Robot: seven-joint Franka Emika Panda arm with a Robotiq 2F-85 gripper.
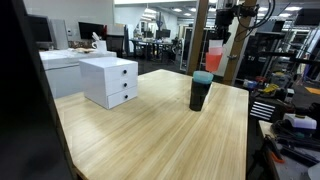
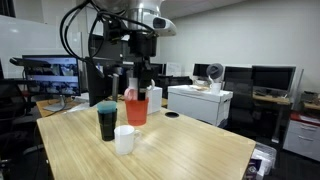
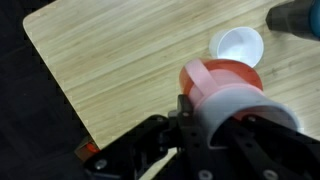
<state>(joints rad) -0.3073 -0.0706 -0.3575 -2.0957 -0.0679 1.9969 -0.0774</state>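
Gripper (image 2: 140, 78) is closed on the held cup (image 2: 136, 108), above the far part of the table (image 2: 190, 150). In an exterior view, the tall tumbler (image 2: 107, 122) stands on the table just left of the held cup. The short cup (image 2: 124, 139) stands nearer, just beside the tall tumbler on its right. The drawer unit (image 2: 200, 103) sits on the table to the left in the other exterior view, well apart from the cups. In the wrist view, the short cup (image 3: 238, 43) lies beyond the held cup, with the tall tumbler (image 3: 293, 17) to its right.

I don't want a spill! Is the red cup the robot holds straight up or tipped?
Upright. In both exterior views the red cup hangs straight, mouth on top, the rim of a pale mug nested in it pinched by the gripper.
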